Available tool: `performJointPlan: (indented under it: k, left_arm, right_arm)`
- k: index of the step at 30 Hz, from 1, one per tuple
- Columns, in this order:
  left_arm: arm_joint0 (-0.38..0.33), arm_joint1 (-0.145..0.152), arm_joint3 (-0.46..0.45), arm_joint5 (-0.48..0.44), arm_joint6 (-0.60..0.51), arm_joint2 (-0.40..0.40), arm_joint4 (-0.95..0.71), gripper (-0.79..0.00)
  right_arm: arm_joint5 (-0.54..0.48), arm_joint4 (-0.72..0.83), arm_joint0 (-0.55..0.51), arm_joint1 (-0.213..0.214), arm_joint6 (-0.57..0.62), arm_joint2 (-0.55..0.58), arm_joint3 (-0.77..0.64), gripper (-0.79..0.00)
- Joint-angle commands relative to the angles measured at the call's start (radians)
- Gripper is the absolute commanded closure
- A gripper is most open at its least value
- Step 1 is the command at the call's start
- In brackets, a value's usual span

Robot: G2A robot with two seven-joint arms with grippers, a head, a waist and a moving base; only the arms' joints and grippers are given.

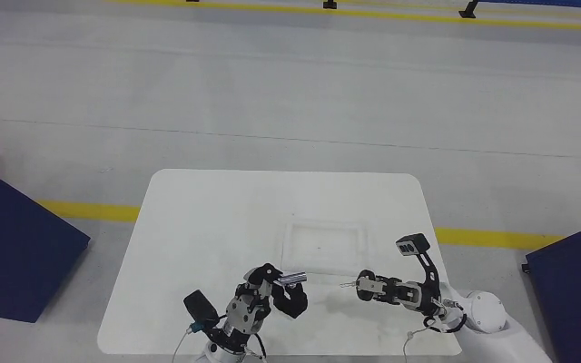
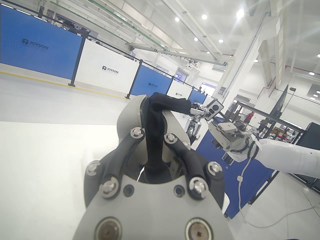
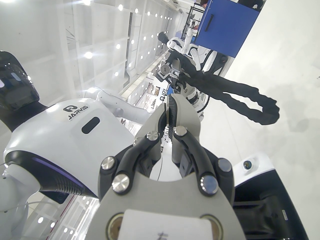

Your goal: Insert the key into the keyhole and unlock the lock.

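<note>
A white table with rounded corners (image 1: 182, 236), one in number, takes up the middle of the scene as seen from above. On it, just right of centre, lies one shallow, clear rectangular tray (image 1: 289, 245). Two grippers hang over the near edge of the table, on the near side of the tray, facing each other. The left gripper (image 1: 277, 289) is left of centre; its own wrist camera shows it (image 2: 152, 106) clamped tight on a black fabric-covered cable loop (image 2: 172, 104), which bends over the fingertips and runs off to the right. That single loop belongs to one silver metal lock (image 1: 292, 279), whose shiny body (image 2: 198, 111) juts out to the right of the left gripper, raised off the table. From the right wrist camera the lock (image 3: 165, 70) shows a round face with a keyhole turned toward the camera, and the cable loop (image 3: 250, 103) droops away from it in one long slack oval. The right gripper (image 1: 363, 285) is right of centre, level with the lock and pointed at it; its own camera shows it (image 3: 172, 106) with the ribbed pads pressed together. From above, one small silver key (image 1: 349, 285) sticks out of those closed fingertips as a thin sliver aimed left at the lock. Key and lock are near each other but apart, with a stretch of bare table showing between them.
</note>
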Motion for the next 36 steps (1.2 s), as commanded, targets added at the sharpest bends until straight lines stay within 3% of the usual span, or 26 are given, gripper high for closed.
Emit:
performJointPlan:
  k: [1, 19, 30, 36]
  left_arm:
    - [0.003, 0.001, -0.006, -0.022, -0.012, -0.002, -0.007, 0.000]
    - [0.034, 0.023, -0.018, -0.228, -0.088, -0.050, 0.022, 0.000]
    - [0.034, 0.023, -0.019, -0.228, -0.090, -0.052, 0.021, 0.000]
    - [0.034, 0.023, -0.019, -0.228, -0.090, -0.052, 0.021, 0.000]
  right_arm:
    - [0.039, 0.002, 0.007, -0.002, 0.002, -0.006, -0.010, 0.000]
    - [0.174, 0.025, 0.097, -0.015, 0.165, -0.042, 0.009, 0.000]
    - [0.171, 0.021, 0.099, -0.016, 0.156, -0.041, 0.007, 0.000]
    - [0.071, -0.034, 0.061, -0.021, 0.054, -0.015, -0.057, 0.000]
